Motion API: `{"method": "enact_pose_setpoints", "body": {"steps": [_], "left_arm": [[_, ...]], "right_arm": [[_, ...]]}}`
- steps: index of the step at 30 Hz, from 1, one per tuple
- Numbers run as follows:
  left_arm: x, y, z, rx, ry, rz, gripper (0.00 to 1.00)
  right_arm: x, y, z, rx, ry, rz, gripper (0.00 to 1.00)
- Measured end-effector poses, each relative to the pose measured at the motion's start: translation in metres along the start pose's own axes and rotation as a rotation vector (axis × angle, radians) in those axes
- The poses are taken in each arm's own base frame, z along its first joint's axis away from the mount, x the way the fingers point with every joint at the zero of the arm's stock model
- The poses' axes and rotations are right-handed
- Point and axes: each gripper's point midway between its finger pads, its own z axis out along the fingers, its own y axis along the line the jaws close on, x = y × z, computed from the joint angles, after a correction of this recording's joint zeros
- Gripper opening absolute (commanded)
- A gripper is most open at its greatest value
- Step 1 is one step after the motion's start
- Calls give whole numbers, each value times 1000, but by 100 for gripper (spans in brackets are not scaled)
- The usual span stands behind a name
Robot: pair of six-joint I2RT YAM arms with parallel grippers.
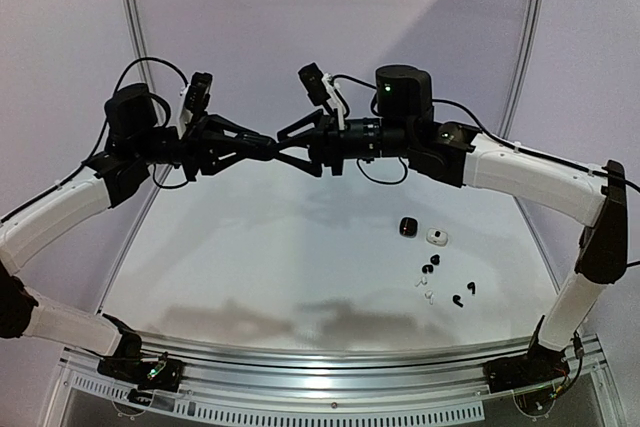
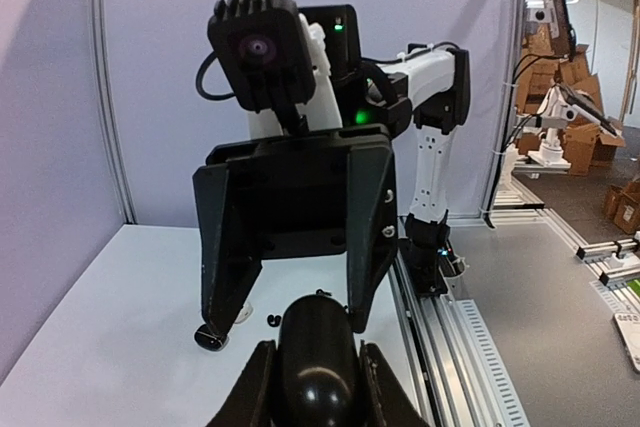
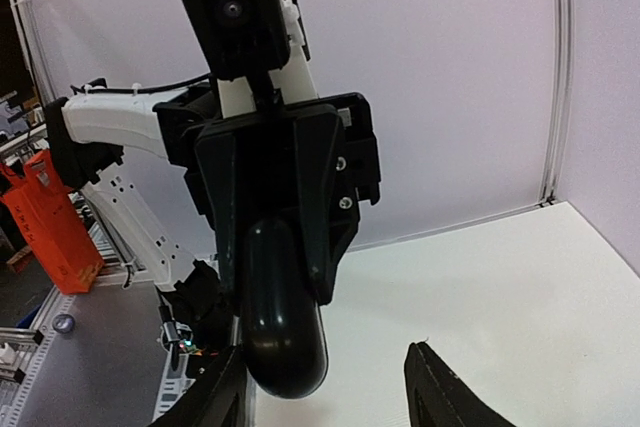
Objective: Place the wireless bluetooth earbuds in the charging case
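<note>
My left gripper (image 2: 318, 392) is shut on a glossy black charging case (image 2: 318, 352), held high above the table. Facing it tip to tip is my right gripper (image 3: 325, 392), open, with its fingers (image 2: 368, 247) on either side of the case's far end (image 3: 285, 327). One right finger (image 3: 215, 397) is close beside the case; the other stands well away from it. In the top view both grippers (image 1: 268, 147) (image 1: 290, 150) meet in mid-air at centre. Several tiny black earbuds (image 1: 430, 267) and white earbuds (image 1: 422, 285) lie on the table at the right.
A second black case (image 1: 407, 228) and a white case (image 1: 436, 237) rest on the white table (image 1: 300, 267) at the right, just behind the earbuds. An aluminium rail (image 1: 330, 362) runs along the near edge between the arm bases.
</note>
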Motion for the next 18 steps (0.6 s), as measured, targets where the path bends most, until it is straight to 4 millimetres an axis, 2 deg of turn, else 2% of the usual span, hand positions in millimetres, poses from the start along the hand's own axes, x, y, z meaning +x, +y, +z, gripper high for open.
{"method": "enact_pose_setpoints", "body": {"steps": [7,11,13,18], "left_arm": [[-1,-2,-1,-2,-5,3,0],[-2,-3,-1,-3,-7,3,0],[-2,-3,-1,-3,-7,3,0],[-1,-2,-1,-7,-4,-25,0]], "right_arm": [[-9,10,8,-59,-3,-2,43],[-3,13,14,-77,30,0,40],[2,14,16,-79,48,2,31],[8,15,16,-82,73,-7,0]]}}
